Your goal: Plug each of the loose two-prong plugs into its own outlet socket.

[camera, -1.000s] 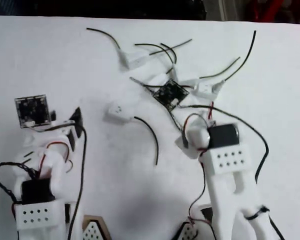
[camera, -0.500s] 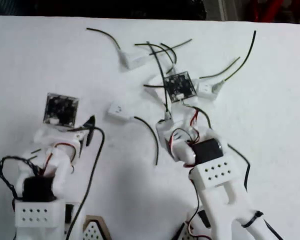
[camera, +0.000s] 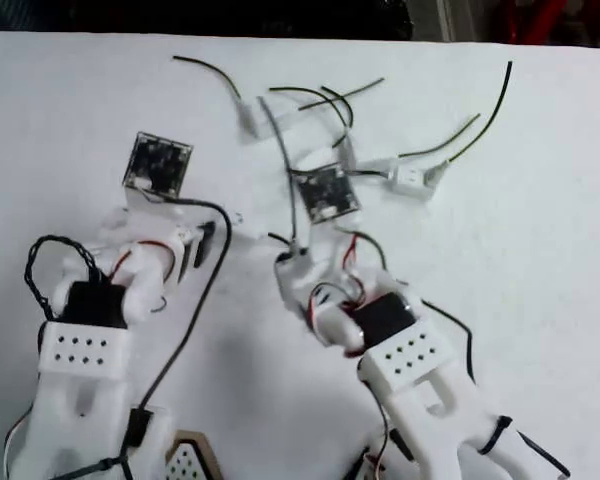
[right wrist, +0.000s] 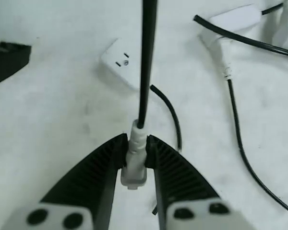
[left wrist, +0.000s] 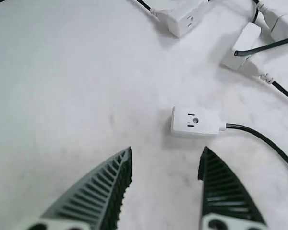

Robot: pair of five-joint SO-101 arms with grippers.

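Right gripper [right wrist: 135, 142]: closed on a two-prong plug [right wrist: 133, 167]. Left gripper [left wrist: 167, 152]: open, empty. In the high view, the nearest outlet socket [left wrist: 194, 122] lies at 10 o'clock from the held plug, unoccupied. Each other socket [left wrist: 185, 19] already has a plug in it. Judgement: the held plug's insertion is not complete.

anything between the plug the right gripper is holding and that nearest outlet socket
Nothing visible. The right gripper is shut on the plug, and bare table lies between it and the outlet socket; a loose cord lies off to one side.
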